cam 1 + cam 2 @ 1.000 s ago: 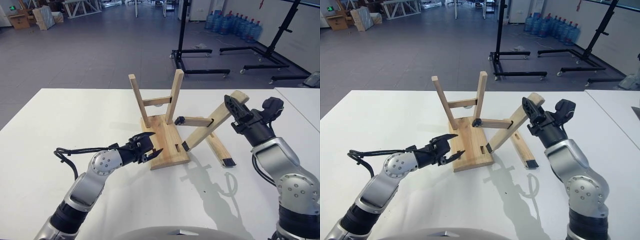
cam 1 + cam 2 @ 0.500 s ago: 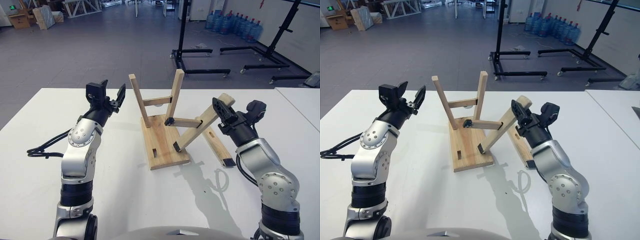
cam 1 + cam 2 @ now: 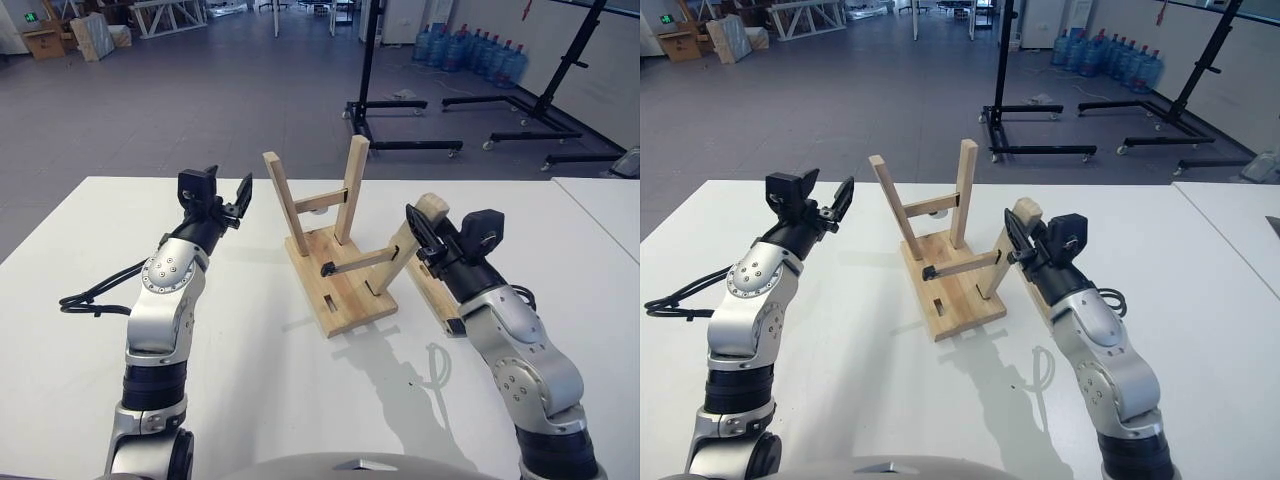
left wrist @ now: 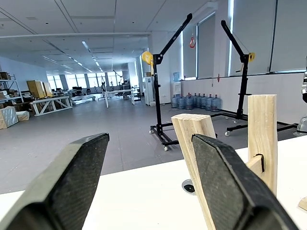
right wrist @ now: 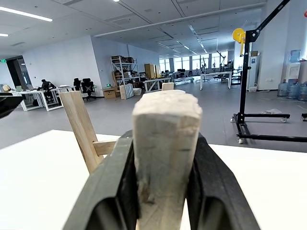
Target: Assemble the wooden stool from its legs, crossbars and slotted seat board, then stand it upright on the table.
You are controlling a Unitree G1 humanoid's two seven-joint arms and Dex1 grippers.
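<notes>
**Seat board** point(image 3: 352, 308): lying flat on the table point(image 3: 260, 390), just below and ahead of the right gripper point(image 3: 420, 226).

**Upright leg pair** point(image 3: 352, 190): standing up out of the board's far end, between the two grippers, and joined by a crossbar point(image 3: 320, 200).

**Slanted leg** point(image 3: 400, 255): leaning from the right gripper down to the board. The gripper is clamping its upper end. The right wrist view is showing both fingers point(image 5: 112, 184) pressed flat against opposite faces of the wood. The head views are showing the lower end at a slot, possibly seated, though this is not clear. A short crossbar point(image 3: 360, 262) is jutting from this leg leftward over the board.

**Loose leg** point(image 3: 440, 298): lying on the table beneath the right forearm.

**Left gripper** point(image 3: 228, 195): hanging raised, well apart from the board, with its fingers spread wide and gripping nothing. In the left wrist view the upright pair's tops are appearing beyond the right-hand pad.

**Cable** point(image 3: 90, 300): looping in the air from the left arm.
</notes>
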